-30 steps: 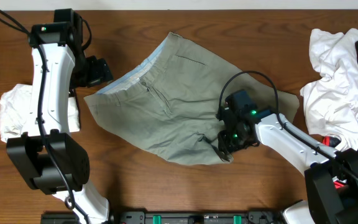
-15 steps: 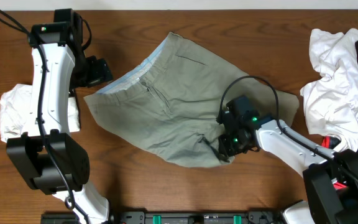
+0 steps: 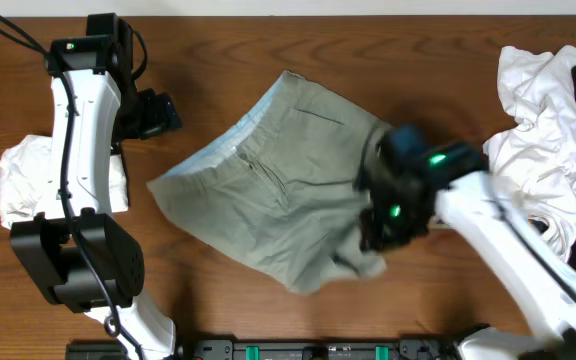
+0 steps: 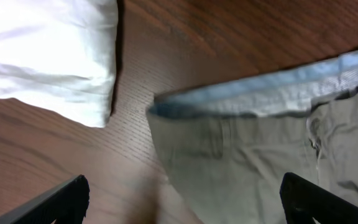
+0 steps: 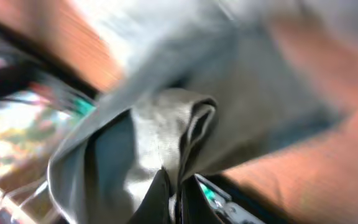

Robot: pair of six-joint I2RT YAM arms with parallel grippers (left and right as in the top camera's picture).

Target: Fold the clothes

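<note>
The khaki shorts [image 3: 258, 200] lie spread in the middle of the table, with the pale blue waistband lining facing left. My right gripper [image 3: 376, 238] is shut on the hem of the near right leg and holds that bunched fabric off the table; the arm is blurred. In the right wrist view the fingers [image 5: 160, 196] pinch a fold of khaki cloth [image 5: 166, 124]. My left gripper [image 3: 158, 112] hangs open just left of the waistband corner. In the left wrist view it [image 4: 182, 196] stands wide over the waistband end of the shorts [image 4: 260, 155], with nothing between its fingers.
A folded white garment [image 3: 28, 180] lies at the left edge, also visible as white cloth [image 4: 48, 50] in the left wrist view. A heap of white and black clothes [image 3: 543, 130] sits at the right edge. The table's near edge carries a black rail [image 3: 318, 350].
My right gripper has closed on the leg hem and risen almost straight up, dragging the shorts slightly right. The left arm has stayed still.
</note>
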